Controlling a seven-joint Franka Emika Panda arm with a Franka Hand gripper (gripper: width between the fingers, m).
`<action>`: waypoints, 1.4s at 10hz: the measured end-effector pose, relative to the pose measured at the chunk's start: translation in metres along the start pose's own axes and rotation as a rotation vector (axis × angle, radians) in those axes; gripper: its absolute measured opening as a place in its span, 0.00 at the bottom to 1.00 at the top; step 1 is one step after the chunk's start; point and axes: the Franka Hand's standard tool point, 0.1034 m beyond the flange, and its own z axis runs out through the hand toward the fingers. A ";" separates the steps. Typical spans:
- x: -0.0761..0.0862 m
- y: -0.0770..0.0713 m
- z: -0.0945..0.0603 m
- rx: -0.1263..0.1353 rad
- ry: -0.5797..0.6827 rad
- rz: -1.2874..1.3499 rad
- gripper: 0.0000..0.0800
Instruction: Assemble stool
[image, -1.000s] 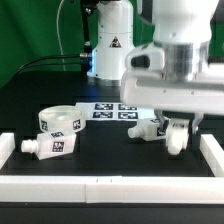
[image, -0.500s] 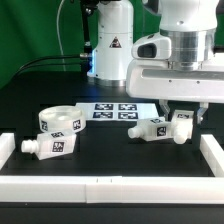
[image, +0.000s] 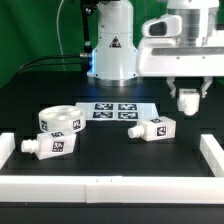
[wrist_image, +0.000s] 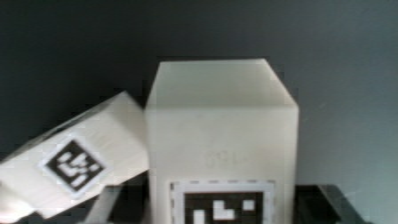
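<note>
My gripper (image: 188, 101) is shut on a white stool leg (image: 187, 99) and holds it up above the table at the exterior view's right. In the wrist view this leg (wrist_image: 221, 120) stands between the dark fingers (wrist_image: 118, 203), its tag near the gripper (wrist_image: 221, 208). A second leg (image: 153, 129) lies on the table below, and also shows in the wrist view (wrist_image: 80, 160). The round seat (image: 58, 120) lies at the exterior view's left, with a third leg (image: 48, 146) in front of it.
The marker board (image: 115, 110) lies flat behind the second leg. White border rails run along the front (image: 110, 190), the left (image: 6, 143) and the right (image: 212, 152). The robot base (image: 110, 45) stands at the back.
The gripper has risen from table level with the leg in its jaws. The second leg, the seat and the third leg have stayed put.
</note>
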 end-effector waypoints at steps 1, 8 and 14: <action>0.002 0.002 0.001 0.006 -0.004 0.001 0.42; -0.031 -0.013 0.053 0.014 0.029 -0.117 0.42; -0.035 -0.014 0.060 0.021 0.041 -0.129 0.69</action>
